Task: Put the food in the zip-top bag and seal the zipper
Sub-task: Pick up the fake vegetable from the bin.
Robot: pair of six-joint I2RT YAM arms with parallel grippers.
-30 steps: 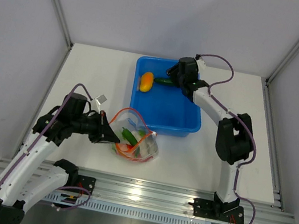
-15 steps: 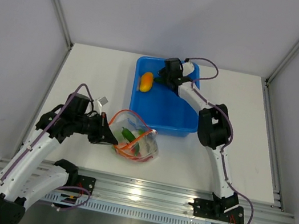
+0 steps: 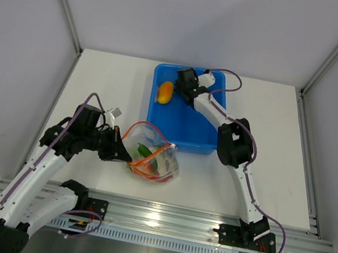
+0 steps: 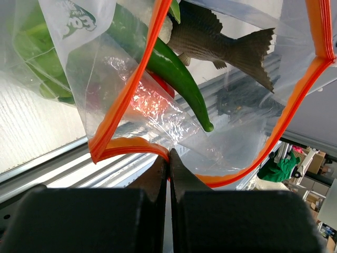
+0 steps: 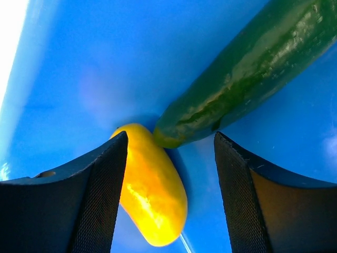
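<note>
Over the last second the right gripper (image 5: 171, 142) had swung left across the far part of the blue tub (image 3: 206, 139), and its jaws had spread. They stood apart over the orange-yellow mango (image 5: 150, 200), one finger on each side of its end, with nothing gripped. A long green vegetable (image 5: 247, 79) lay with its tip touching the mango, inside the same gap, so a closing grip might catch both.

The zip-top bag (image 3: 153, 160) lay on the table (image 3: 98, 81), just near and left of the tub, its mouth gaping. Through the plastic showed a grey fish (image 4: 221, 39), green chilies (image 4: 174, 74) and a glimpse of a red chili (image 4: 160, 84). The zipper (image 4: 126, 95) ran unsealed around the opening. The left gripper (image 4: 168, 155) had its jaws together, clamped on that strip at the left side of the mouth, holding the bag open.

By my reading the task was well along. Several foods were bagged, two pieces waited in the tub, and the sealing was not yet begun.
</note>
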